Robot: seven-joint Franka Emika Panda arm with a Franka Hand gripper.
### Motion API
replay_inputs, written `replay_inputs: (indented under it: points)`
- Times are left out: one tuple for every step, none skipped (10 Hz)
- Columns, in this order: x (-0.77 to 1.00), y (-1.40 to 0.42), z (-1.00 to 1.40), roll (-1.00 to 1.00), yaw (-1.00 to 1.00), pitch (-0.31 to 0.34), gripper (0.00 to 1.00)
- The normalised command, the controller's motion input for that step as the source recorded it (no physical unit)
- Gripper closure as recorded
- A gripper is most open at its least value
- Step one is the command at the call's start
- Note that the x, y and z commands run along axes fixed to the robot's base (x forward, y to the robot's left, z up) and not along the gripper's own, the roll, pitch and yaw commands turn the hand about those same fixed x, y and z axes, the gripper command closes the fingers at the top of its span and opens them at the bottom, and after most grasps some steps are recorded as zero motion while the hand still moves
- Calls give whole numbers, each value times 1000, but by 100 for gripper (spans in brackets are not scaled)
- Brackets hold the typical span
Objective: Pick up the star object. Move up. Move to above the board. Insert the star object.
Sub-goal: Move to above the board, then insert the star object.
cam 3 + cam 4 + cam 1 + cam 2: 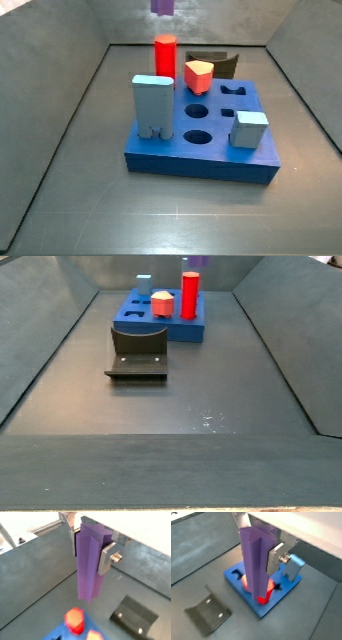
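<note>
My gripper is shut on the star object, a tall purple ridged prism that hangs upright between the silver fingers; both show in the other wrist view too, the gripper and the star object. The blue board lies well below it and also shows in a wrist view. In both side views only the star object's lower end shows at the top edge, high above the board. The gripper itself is out of frame there.
On the board stand a red peg, an orange-red piece, a tall light-blue block and a small light-blue cube. The dark fixture stands beside the board. Grey walls enclose the floor.
</note>
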Motion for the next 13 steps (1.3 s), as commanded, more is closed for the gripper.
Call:
replay_inputs:
  points:
    - [40,-1000,161,-1,0,64,100]
    - [53,-1000,165,-15,3,84,100]
    - [66,-1000,166,7,7,96,100]
    - [96,-1000,173,9,8,115,100]
    - [113,-1000,175,2,5,120,100]
    - [108,-720,135,18,9,137,100]
    - [103,-407,84,20,10,138,100]
    - [0,34,-577,183,126,-14,100]
    - [-11,229,-440,173,206,0,100]
    - [-109,320,-523,159,200,-19,100]
    - [-180,251,-646,143,214,-116,100]
    - [-314,163,-734,41,243,-277,100]
    - [-357,86,-794,4,226,-250,100]
